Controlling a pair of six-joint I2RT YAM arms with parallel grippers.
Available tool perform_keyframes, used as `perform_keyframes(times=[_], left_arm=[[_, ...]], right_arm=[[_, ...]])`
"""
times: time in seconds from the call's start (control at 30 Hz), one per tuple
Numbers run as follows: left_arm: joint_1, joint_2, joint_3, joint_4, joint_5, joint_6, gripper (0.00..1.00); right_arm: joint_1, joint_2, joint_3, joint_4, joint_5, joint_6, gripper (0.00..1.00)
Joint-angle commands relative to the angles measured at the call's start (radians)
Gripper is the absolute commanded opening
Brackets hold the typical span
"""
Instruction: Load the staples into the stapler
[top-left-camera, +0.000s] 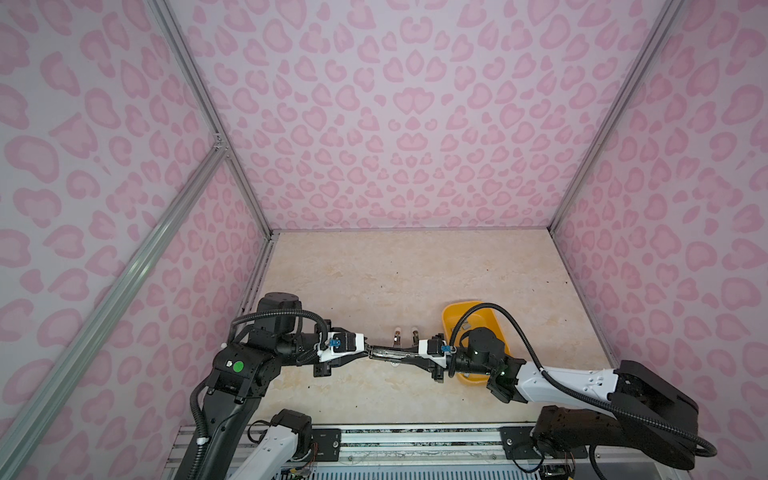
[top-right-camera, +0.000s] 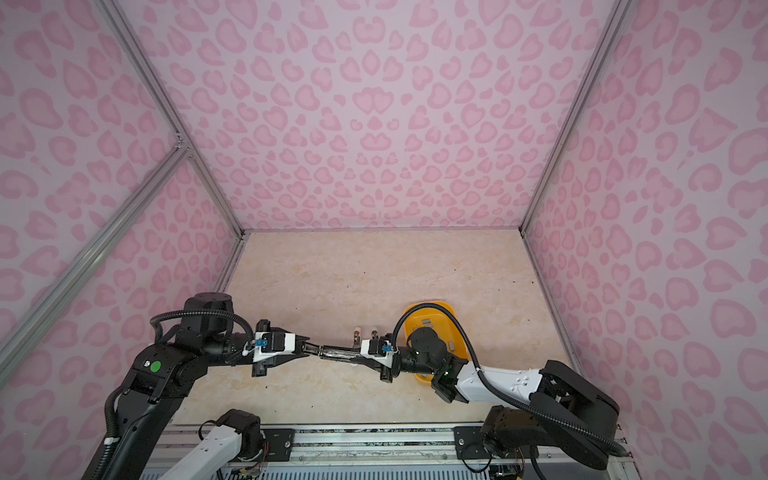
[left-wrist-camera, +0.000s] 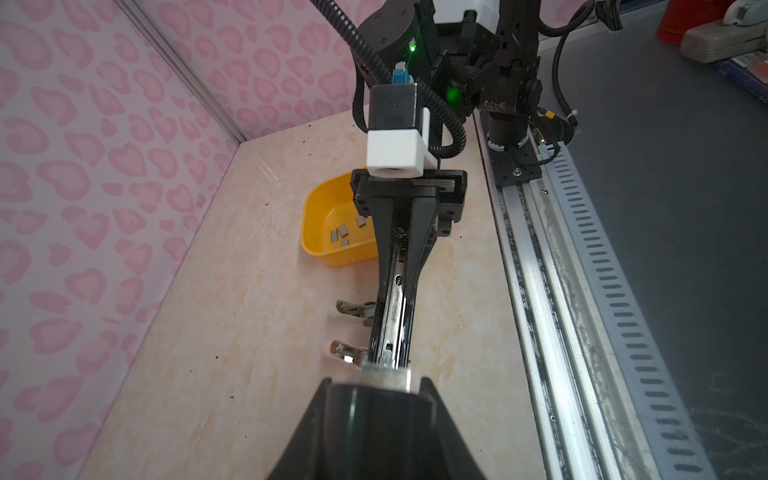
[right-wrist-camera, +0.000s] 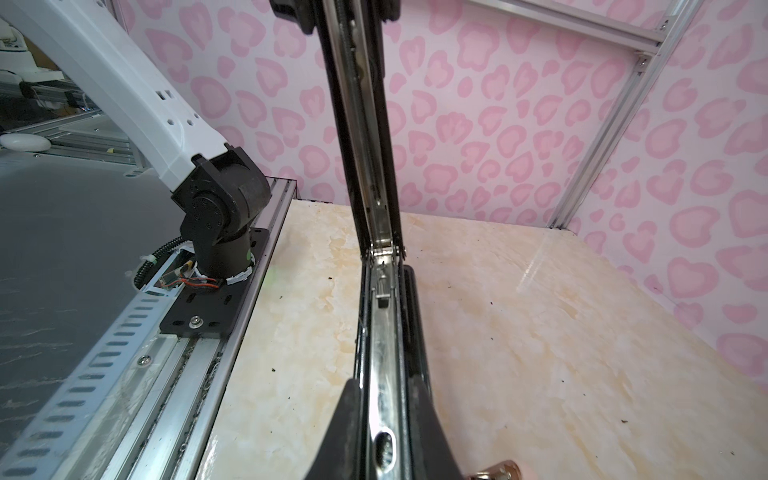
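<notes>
Stretching a long black stapler (top-left-camera: 390, 353) between two claws, apparently clear of the cream counter (top-left-camera: 374, 399). Pinching one tip of it, a black end, in the left claw (left-wrist-camera: 384, 384), fingers pressed in tight on it. Clamping the opposite end in the right claw (right-wrist-camera: 386, 415), likewise closed down on the body rather than spread. Holding the stapler folded open at its hinge (right-wrist-camera: 384, 249), almost flat in both top views, and baring the shiny magazine channel (right-wrist-camera: 384, 353) in the right wrist view. Showing no strip in that channel, as far as either wrist view reaches. Leaving two small metal things (top-left-camera: 397, 334) lying on the counter just behind the held stapler, touched by neither claw. Leaving the staples (left-wrist-camera: 343, 230), a handful of small grey strips, loose on the floor of the yellow tray (left-wrist-camera: 316, 216), off to the right and reaching farther back, apart from both claws. Standing, by this reckoning, at the opening step: getting the stapler lifted and opened, but not yet fetching a strip, seating it in the channel or closing the top. Probably needing one claw freed first, both being busy on the stapler.
</notes>
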Motion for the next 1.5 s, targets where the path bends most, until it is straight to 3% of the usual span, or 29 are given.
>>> perform_keyframes(times=[0.0,0.47,0.7,0.9,1.13,1.27,1.37,1.47], left_arm=[[0.026,-0.002,0.003,0.121,0.026,0.02,0.04],[0.13,0.02,-0.042,0.273,0.212,-0.073,0.05],[0.156,0.011,-0.081,0.447,0.2,-0.211,0.29],[0.157,-0.034,-0.145,0.602,0.085,-0.312,0.44],[0.157,-0.078,-0.205,0.756,-0.142,-0.402,0.57],[0.156,-0.101,-0.235,0.901,-0.348,-0.526,0.63],[0.157,-0.097,-0.211,1.01,-0.647,-0.76,0.68],[0.157,-0.087,-0.119,0.902,-1.059,-1.151,0.73]], right_arm=[[-0.013,-0.022,-0.026,-0.017,0.007,0.043,0.0],[-0.045,-0.175,-0.095,0.063,-0.031,0.146,0.0],[-0.043,-0.242,-0.116,0.064,0.033,0.178,0.0],[-0.038,-0.276,-0.137,0.098,0.065,0.2,0.0],[-0.036,-0.334,-0.177,0.12,0.199,0.221,0.0],[-0.025,-0.368,-0.189,0.123,0.282,0.236,0.0],[0.016,-0.382,-0.183,0.111,0.386,0.241,0.0],[0.074,-0.372,-0.164,0.095,0.502,0.237,0.0]])
